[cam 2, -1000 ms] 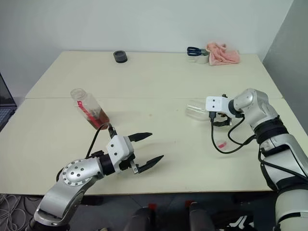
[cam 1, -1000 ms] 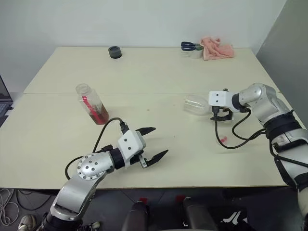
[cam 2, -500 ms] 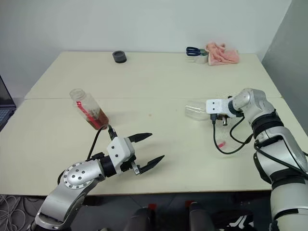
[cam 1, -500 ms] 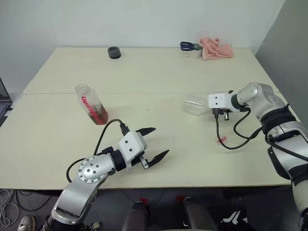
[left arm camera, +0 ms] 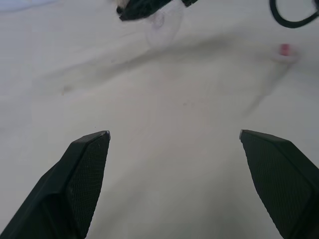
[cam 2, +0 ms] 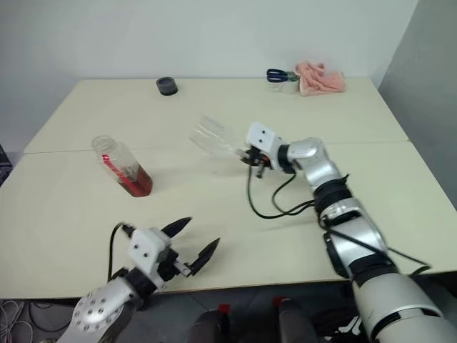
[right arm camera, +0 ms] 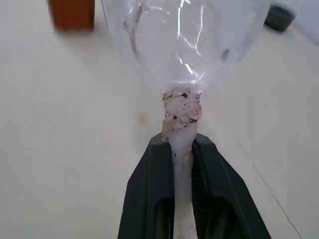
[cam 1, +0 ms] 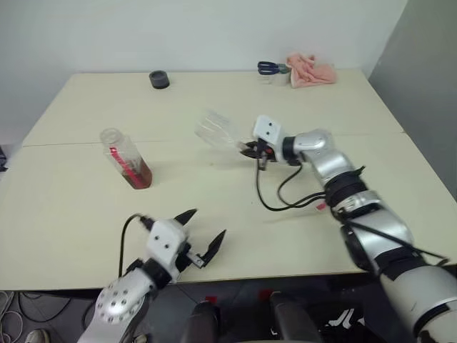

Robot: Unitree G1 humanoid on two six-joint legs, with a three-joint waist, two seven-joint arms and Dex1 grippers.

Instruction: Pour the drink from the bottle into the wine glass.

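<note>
The bottle [cam 1: 123,155] stands uncapped on the left of the table, leaning a little, with the reddish-brown drink [cam 1: 139,174] in its lower part. My right gripper [cam 1: 250,148] is shut on the stem [right arm camera: 182,119] of the wine glass [cam 1: 214,128]. It holds the glass tilted above the table's middle, with the empty bowl [right arm camera: 189,35] pointing left and away. A pale speckled wrap covers the stem below the bowl. My left gripper [cam 1: 203,230] hangs open and empty near the front edge, well short of the bottle.
A black round cap [cam 1: 158,78] lies at the back of the table. Blue scissors [cam 1: 270,68] and a pink cloth [cam 1: 309,69] sit at the back right. A small red piece [cam 1: 321,206] lies by my right arm's cable. A seam [cam 1: 71,143] crosses the tabletop.
My right gripper has swung left from the table's right side to its middle, carrying the glass. My left arm has drawn back and down toward the front edge. The camera view has shifted too.
</note>
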